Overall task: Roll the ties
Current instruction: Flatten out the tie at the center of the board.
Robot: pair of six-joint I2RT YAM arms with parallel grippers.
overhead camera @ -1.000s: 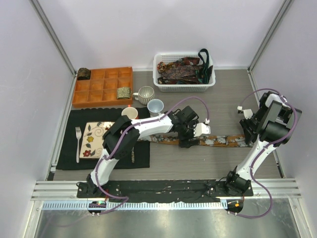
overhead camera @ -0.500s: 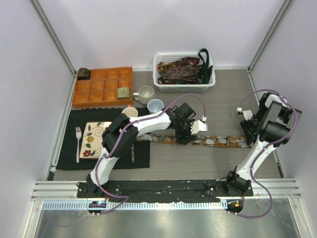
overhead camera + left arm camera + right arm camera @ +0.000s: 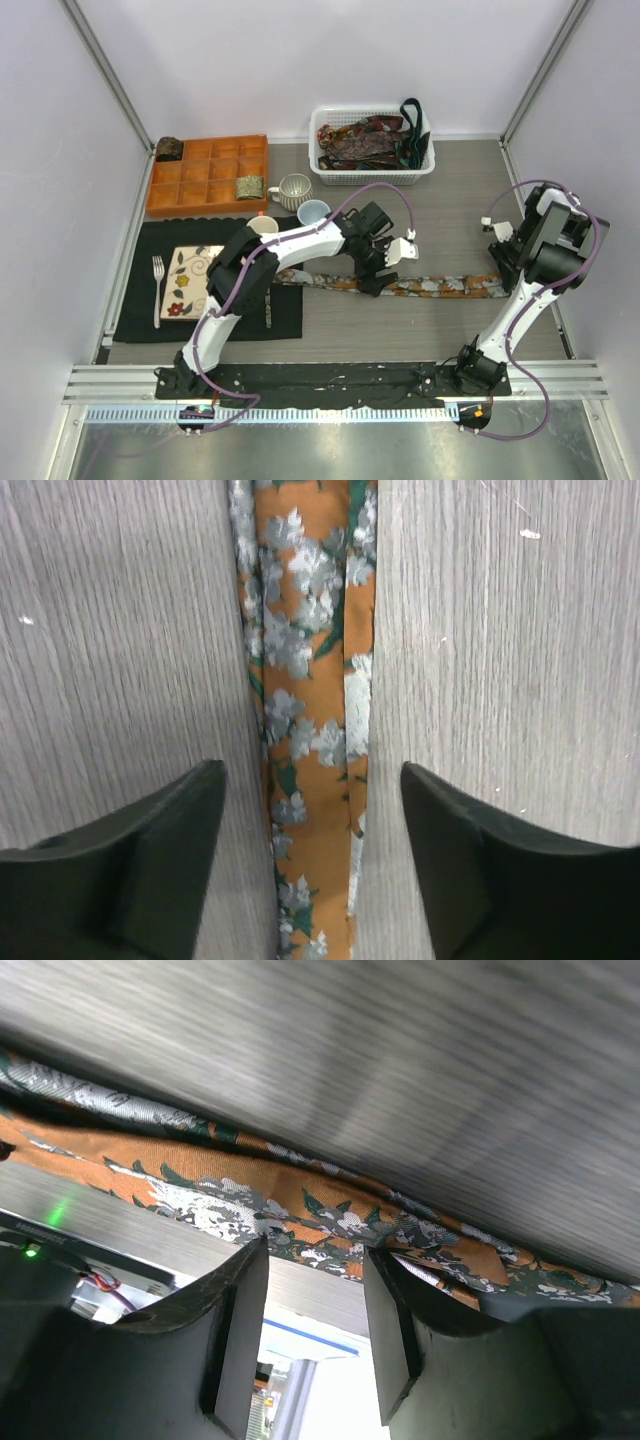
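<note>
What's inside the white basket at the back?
A heap of patterned ties fills the white basket. A dark green tie loops up over its right rim. Anything beneath the heap is covered.

One long tie (image 3: 440, 287) (image 3: 310, 730) lay stretched out on the surface. It ran left to right across the middle and reached close to the right edge. It was orange with white flowers and green leaves. A pile of ties (image 3: 358, 140), dark red and brown, sat jumbled in the basket (image 3: 372, 178) by the far edge. A dark green tie (image 3: 412, 122) hung over the basket's right rim. One rolled tie (image 3: 168, 148) sat at the far left corner of the tray (image 3: 200, 187). Another rolled tie (image 3: 249, 187) sat in the tray's near right corner.
</note>
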